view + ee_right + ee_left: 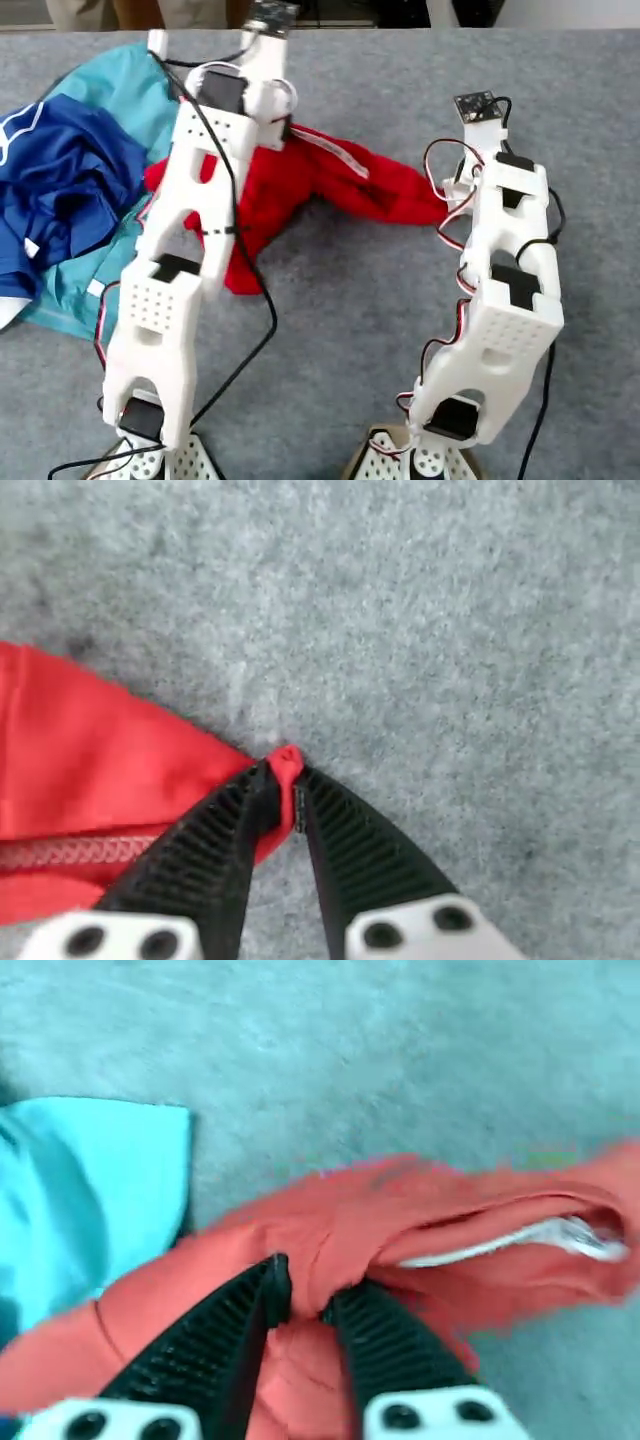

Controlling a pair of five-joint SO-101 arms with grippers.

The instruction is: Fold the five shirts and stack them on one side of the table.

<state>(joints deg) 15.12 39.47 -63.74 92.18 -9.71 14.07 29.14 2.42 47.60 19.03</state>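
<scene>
- The right gripper (283, 780) is closed on only the very tip of a corner of the red shirt (340, 185). With so little cloth between its fingers, I judge that a firm sideways pull could tug the corner free.
- The left gripper (305, 1295) is nearly shut on a bunched fold of the same shirt. Such a bunch may hold more than one layer, so a lift could bring the shirt up crumpled rather than spread.
- If the two grippers draw apart unevenly, the cloth between them will likely twist instead of lying flat.
- Just beside the left gripper lies a teal shirt (110, 90) with a dark blue shirt (60, 180) heaped on it. The red cloth meets the teal edge there, though I cannot tell which lies over which. Dragging the red one could catch the teal and pull both along.
- The red shirt runs from the left gripper across the grey tabletop (360, 300) to the right gripper. It is rumpled, with a long ridge along its middle.
- Beyond the left gripper's fingertips an opening shows a pale strip inside. Beside the right gripper a stitched hem runs along the edge.
- The fabric looks thin and limp, so it will probably sag wherever it is not held.
</scene>
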